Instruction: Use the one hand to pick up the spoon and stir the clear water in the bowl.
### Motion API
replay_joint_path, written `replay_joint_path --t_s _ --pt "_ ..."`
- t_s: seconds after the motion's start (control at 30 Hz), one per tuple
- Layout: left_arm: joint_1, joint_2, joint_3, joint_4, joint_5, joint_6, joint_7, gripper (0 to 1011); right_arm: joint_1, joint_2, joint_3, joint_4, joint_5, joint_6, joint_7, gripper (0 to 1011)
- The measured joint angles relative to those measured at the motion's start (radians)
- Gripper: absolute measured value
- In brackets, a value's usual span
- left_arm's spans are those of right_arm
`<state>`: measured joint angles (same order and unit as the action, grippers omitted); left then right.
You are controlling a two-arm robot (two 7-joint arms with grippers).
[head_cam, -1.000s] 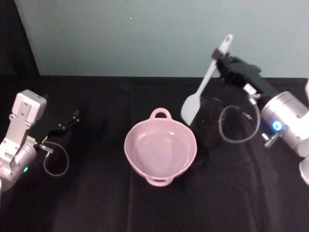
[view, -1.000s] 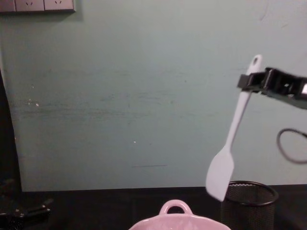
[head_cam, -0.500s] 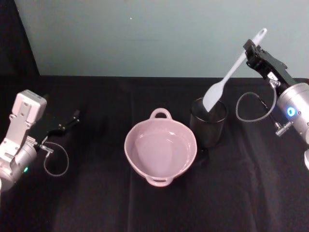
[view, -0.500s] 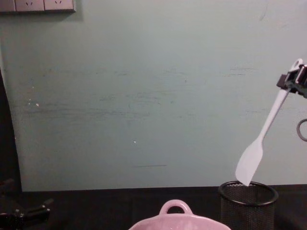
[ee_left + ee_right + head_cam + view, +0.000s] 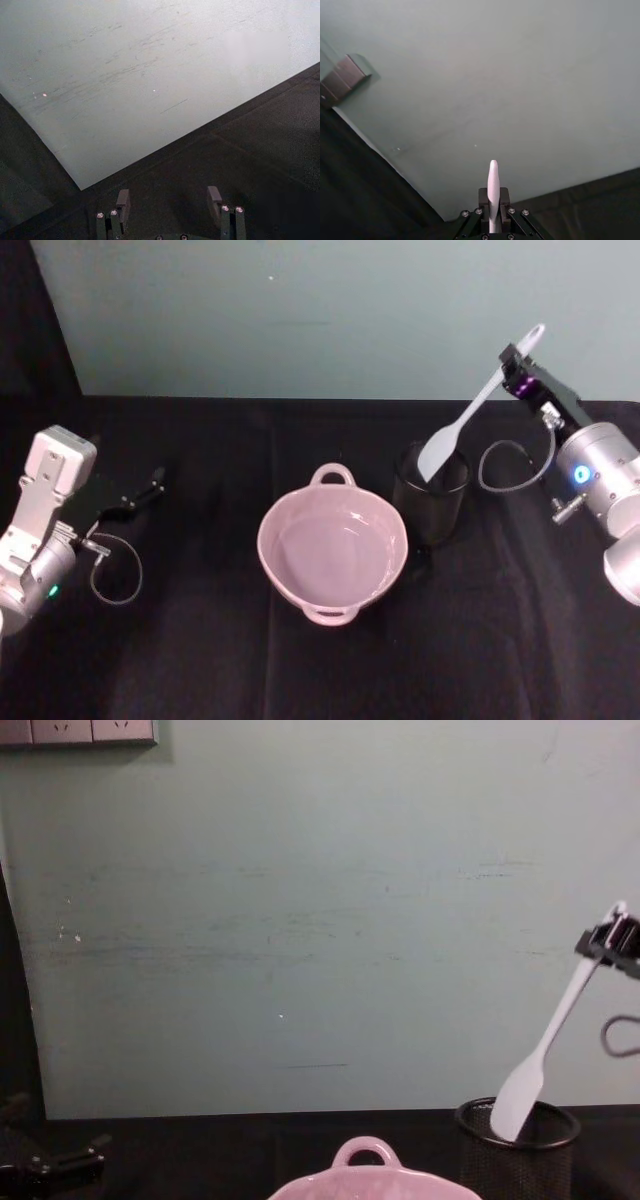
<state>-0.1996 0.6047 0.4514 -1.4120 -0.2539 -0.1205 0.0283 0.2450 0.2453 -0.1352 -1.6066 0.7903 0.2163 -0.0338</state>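
The right gripper (image 5: 517, 370) is up at about two o'clock from the bowl (image 5: 333, 550), jaws pinched tight on the spoon (image 5: 468, 418) just below the hole at the handle tip; from the right wrist that white tip pokes up between the closed fingers. The spoon hangs on a slant, long axis running from the jaws at upper right down toward eight o'clock, and its broad flat head sits right at the mouth of the black mesh cup (image 5: 430, 495); from the chest camera the head (image 5: 517, 1102) looks dipped just inside the cup's rim. So the spoon is at the cup, not the bowl; the pink bowl sits centre table, just beside the cup on its nine o'clock side, water lying still in it. The stirring, I'd judge, is over, with that head being lowered past the cup's rim for the spoon to be let go there. The left gripper (image 5: 125, 502) rests low on the black table (image 5: 200, 660) far out at nine o'clock, fingers spread and holding nothing; the right arm is clearly the nearer one.
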Motion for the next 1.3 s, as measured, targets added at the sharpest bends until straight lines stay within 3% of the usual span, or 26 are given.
replay_joint_path --t_s 0.6,1.3 --pt "0.0 0.0 0.0 0.0 0.0 0.0 0.0 1011 0.003 -0.025 -0.028 0.116 -0.009 -0.015 0.001 123" --pt "0.0 0.0 0.0 0.0 0.0 0.0 0.0 1011 -0.006 -0.027 -0.029 0.131 -0.003 -0.008 0.018 123"
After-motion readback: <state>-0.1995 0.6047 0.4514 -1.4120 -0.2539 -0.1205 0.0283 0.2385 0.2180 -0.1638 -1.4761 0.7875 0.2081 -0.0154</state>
